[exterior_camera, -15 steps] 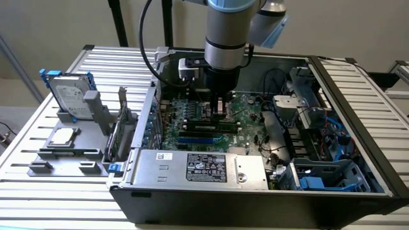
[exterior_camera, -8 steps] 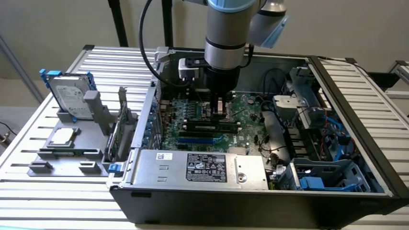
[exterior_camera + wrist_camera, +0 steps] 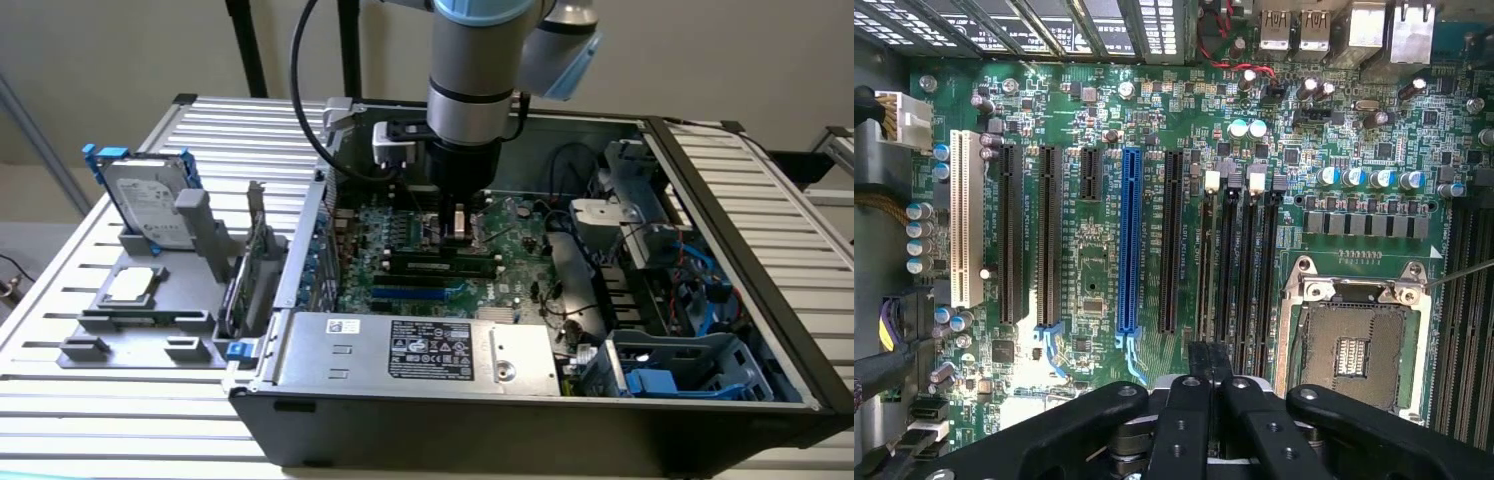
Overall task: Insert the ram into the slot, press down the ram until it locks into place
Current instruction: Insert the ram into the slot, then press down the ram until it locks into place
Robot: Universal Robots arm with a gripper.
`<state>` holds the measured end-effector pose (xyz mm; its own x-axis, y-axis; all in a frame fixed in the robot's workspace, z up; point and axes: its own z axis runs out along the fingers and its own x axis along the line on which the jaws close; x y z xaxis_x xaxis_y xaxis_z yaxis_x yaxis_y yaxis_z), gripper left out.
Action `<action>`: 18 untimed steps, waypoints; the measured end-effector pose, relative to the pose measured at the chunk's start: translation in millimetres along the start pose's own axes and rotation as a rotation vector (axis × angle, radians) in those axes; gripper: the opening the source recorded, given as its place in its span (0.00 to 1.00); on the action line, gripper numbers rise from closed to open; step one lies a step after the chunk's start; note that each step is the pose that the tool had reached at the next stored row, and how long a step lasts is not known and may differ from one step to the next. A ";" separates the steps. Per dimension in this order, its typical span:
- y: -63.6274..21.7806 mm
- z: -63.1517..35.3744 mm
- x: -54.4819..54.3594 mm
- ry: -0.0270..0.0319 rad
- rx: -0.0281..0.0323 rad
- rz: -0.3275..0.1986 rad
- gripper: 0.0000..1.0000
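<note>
1. A hard drive is propped in a grey holder on the exterior view's left.
2. A labelled power supply is seen at the case front; its print cannot be read.
3. The ram is seen held edge-on in the closed gripper, just above the slot.
4. No writing can be made out on the motherboard.

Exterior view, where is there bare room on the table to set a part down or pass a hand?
Bare table slats lie in front of the gray fixture and along the exterior view's right of the computer case. Crowded: the fixture, holding a hard drive, and inside the case, where the gripper hangs over the motherboard.
</note>
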<state>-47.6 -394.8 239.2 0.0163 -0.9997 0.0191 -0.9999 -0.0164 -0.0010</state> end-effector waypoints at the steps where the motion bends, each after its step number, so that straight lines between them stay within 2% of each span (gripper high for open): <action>1: 0.0 0.0 0.0 0.0000 0.0000 0.000 0.10; 18: 1.2 4.2 -4.5 0.0001 -0.0002 0.007 0.10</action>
<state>-48.9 -390.5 234.9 0.0092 -0.9998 0.0192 -1.0000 -0.0092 -0.0010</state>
